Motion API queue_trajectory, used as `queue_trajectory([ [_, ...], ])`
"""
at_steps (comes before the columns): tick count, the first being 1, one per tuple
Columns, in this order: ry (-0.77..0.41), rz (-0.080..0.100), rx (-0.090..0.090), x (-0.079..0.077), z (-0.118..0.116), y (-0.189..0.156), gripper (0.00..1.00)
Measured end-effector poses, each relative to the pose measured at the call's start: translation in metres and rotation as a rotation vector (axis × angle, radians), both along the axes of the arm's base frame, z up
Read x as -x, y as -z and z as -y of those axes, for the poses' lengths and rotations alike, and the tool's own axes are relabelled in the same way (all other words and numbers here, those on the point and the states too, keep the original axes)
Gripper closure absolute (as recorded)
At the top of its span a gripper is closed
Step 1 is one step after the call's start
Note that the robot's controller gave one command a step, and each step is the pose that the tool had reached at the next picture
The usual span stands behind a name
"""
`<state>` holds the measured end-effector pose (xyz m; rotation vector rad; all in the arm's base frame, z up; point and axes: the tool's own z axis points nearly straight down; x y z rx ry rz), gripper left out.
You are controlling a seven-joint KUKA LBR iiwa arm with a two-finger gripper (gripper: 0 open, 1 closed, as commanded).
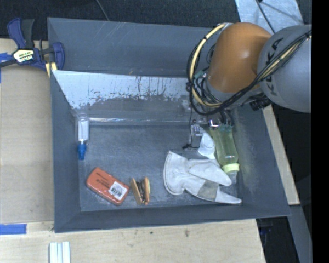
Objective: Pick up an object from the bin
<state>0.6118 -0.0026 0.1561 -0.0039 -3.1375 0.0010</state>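
Note:
My gripper hangs low at the right of the bin, below the arm's wrist. Just to its right a pale yellow-green bottle lies lengthwise along the right wall. A small white object sits between the gripper and the bottle, touching the bottle's side. Right below the gripper a white work glove lies flat, reaching toward the front right corner. The view shows nothing held in the gripper.
Along the front wall lie an orange flat packet with a barcode label and a small brown clip-like piece. A clear tube with a blue cap lies near the left wall. The arm's orange dome and cables cover the back right corner.

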Motion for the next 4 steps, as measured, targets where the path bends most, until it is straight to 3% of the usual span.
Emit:
queue_trajectory([
  [1, 0.0, 0.008, 0.0, -0.001, 0.0, -0.005, 0.0],
  [2, -0.147, 0.015, -0.001, 0.032, 0.031, 0.042, 0.0],
  [3, -0.078, 0.003, -0.002, 0.059, 0.054, 0.061, 0.0],
  [4, -0.114, 0.007, -0.001, 0.071, -0.013, 0.03, 0.0],
])
